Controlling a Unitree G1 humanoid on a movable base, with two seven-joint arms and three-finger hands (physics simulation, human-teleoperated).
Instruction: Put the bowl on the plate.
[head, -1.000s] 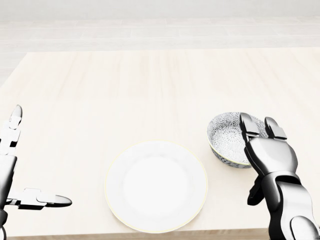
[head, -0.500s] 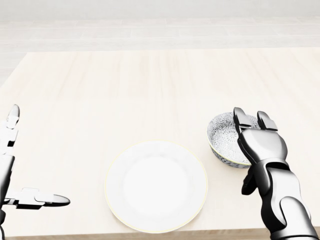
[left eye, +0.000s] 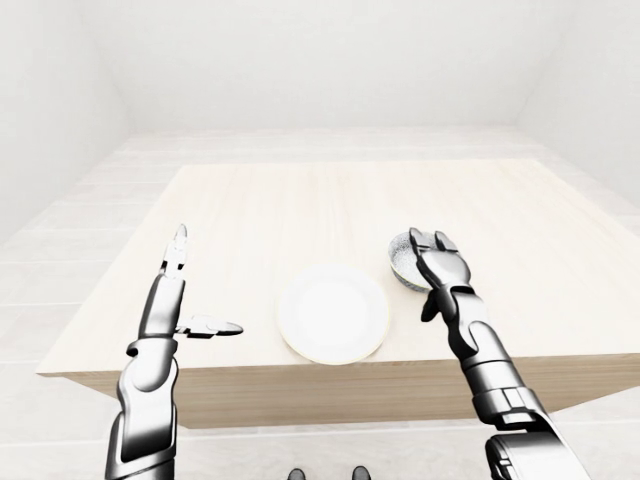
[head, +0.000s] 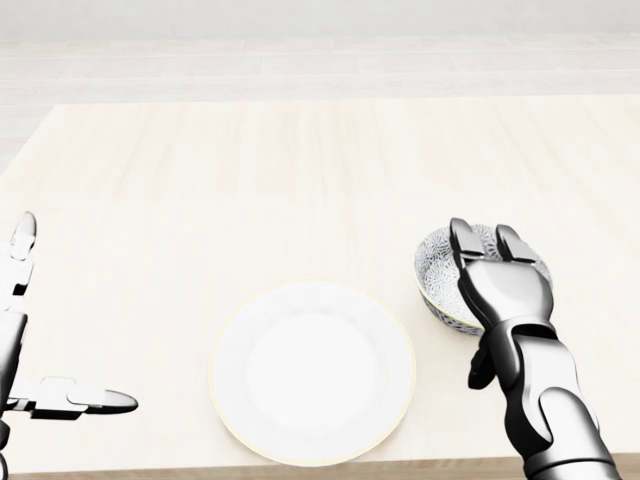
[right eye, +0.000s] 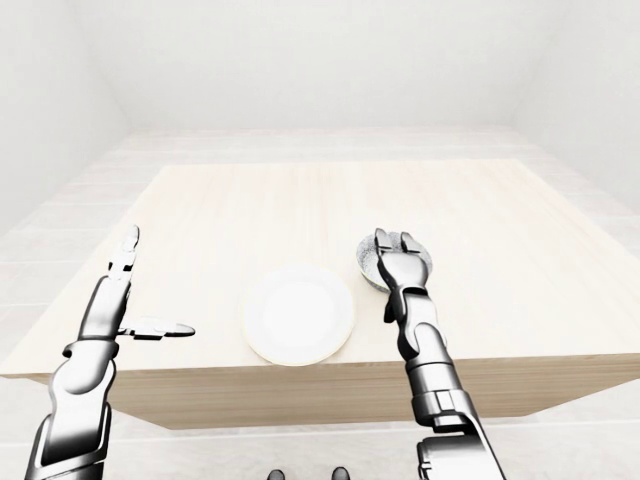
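Right hand (head: 505, 290): open, two fingers (head: 462, 245) stretched flat over the right part of the bowl (head: 437, 268), thumb hanging low beside the outer wall.
Left hand (left eye: 170, 308): open, holding nothing, fingers pointing up, thumb out sideways, over the table (head: 300, 160) near its left edge.
Bowl: patterned, upright on the table, just right of the plate (head: 313, 370), not on it.
Plate: white, near the table's bottom edge in the head view.
Hidden: bowl's right half behind the hand; finger-to-rim contact impossible to judge; left hand cut by the head view's left edge.

Pale wood table (head: 300, 160), plate (head: 313, 371), bowl (head: 440, 275)
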